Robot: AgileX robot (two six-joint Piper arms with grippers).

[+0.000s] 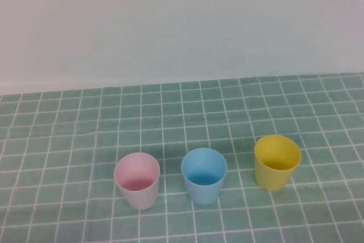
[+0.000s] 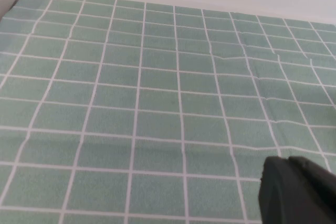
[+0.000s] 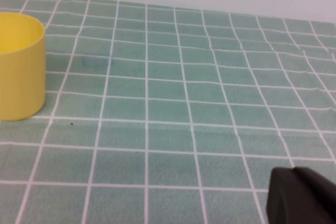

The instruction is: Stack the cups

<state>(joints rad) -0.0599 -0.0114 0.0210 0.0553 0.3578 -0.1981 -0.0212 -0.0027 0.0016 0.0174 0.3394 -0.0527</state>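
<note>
Three upright cups stand in a row on the green checked cloth in the high view: a pale pink cup (image 1: pixel 137 180) on the left, a light blue cup (image 1: pixel 203 175) in the middle and a yellow cup (image 1: pixel 277 161) on the right, each apart from the others. The yellow cup also shows in the right wrist view (image 3: pixel 18 72). Neither gripper shows in the high view. My left gripper (image 2: pixel 288 161) is shut and empty above bare cloth, with no cup in its view. My right gripper (image 3: pixel 293 171) is shut and empty, well away from the yellow cup.
The green checked cloth (image 1: pixel 187 112) covers the table up to a plain white wall (image 1: pixel 182 21) at the back. The cloth has slight wrinkles (image 2: pixel 231 56).
</note>
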